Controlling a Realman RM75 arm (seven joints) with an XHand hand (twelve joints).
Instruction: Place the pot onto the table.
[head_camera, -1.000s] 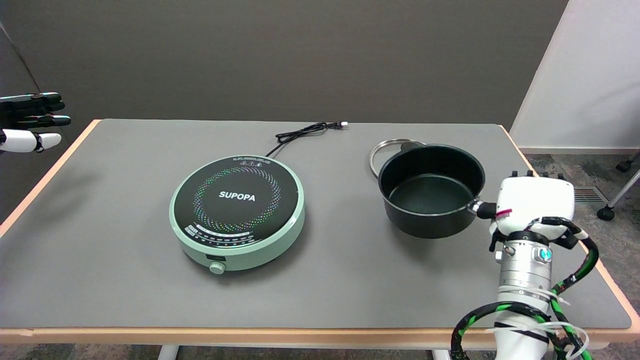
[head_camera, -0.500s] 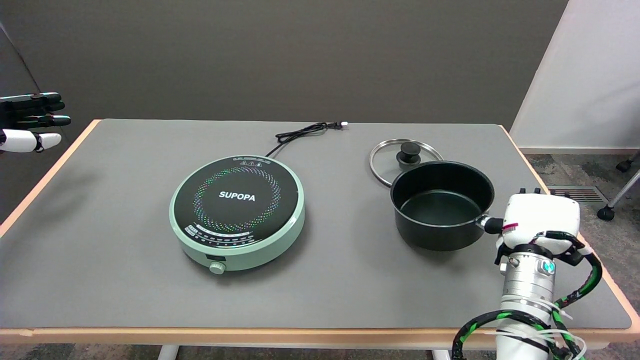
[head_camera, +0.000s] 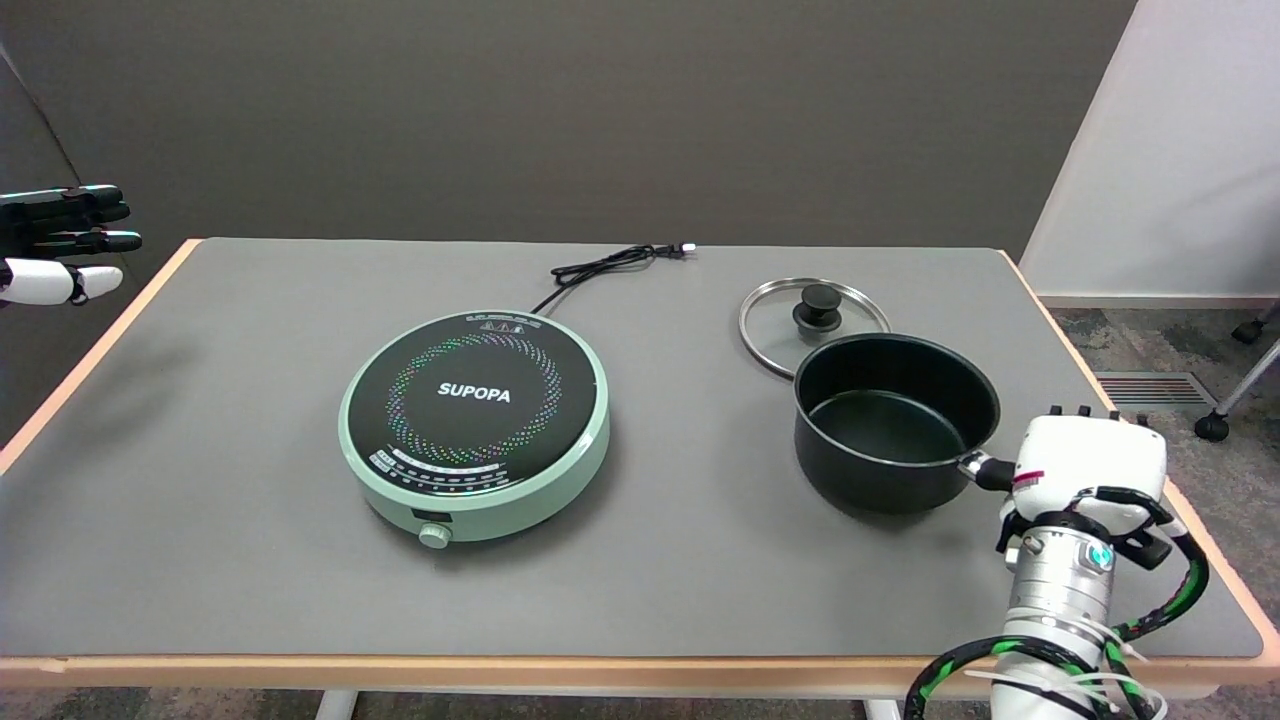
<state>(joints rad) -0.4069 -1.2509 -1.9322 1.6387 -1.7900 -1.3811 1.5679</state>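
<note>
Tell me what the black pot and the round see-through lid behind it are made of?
The black round pot looks like metal with a dark matte non-stick coating: its inside shows only a dull sheen. The round clear lid seems to be glass, since the grey table shows through it, with a shiny metal rim and a black knob, probably plastic.

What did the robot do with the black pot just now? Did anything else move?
The right hand, gripping the pot by its handle, carried it toward the table's near right side and lower, uncovering the glass lid behind it. It keeps hold of the handle. The lid, green cooker, its cord and the idle left hand stayed put.
</note>
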